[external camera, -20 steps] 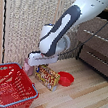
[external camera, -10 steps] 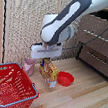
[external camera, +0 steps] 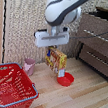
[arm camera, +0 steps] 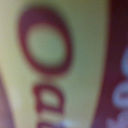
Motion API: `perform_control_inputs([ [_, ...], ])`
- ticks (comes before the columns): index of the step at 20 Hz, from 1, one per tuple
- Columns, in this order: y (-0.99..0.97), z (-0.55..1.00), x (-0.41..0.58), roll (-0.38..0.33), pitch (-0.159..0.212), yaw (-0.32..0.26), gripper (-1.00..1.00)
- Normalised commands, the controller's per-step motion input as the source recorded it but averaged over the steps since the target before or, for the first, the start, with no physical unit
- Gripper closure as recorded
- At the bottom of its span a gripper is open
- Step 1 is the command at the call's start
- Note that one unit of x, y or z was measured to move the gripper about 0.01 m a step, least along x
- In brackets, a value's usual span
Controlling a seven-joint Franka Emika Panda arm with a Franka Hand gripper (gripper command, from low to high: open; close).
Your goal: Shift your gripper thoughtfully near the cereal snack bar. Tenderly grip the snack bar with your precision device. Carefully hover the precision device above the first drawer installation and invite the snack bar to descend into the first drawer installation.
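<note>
Bar lifted clear of the floor, hanging under the gripper.

A red basket sat nearest, at 8 o'clock from the bar; a red bowl lay at the bar's 5 o'clock and a pink cup at its 9 o'clock. The gripper had its fingers closed on the top of the bar (the wrist view showed only blurred print). The top drawer stood farthest, at 2 o'clock.

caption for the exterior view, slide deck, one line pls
Panda gripper lifts the cereal snack bar off the wooden floor, above the red bowl, toward the dresser's top drawer.
</note>
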Motion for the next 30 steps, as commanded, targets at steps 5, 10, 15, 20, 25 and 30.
perform_control_inputs([
  [5, -0.08, 1.00, 0.319, -0.058, 0.037, 0.000, 1.00],
  [10, -0.11, 1.00, 0.338, -0.060, 0.024, 0.000, 1.00],
  [15, -0.14, 1.00, 0.381, -0.065, 0.006, 0.000, 1.00],
  [20, -0.27, 0.96, 0.340, -0.062, 0.024, 0.000, 1.00],
  [25, -0.48, 0.91, 0.322, -0.033, 0.046, 0.000, 1.00],
  [30, -0.87, 0.72, 0.091, 0.028, 0.019, 0.030, 1.00],
])
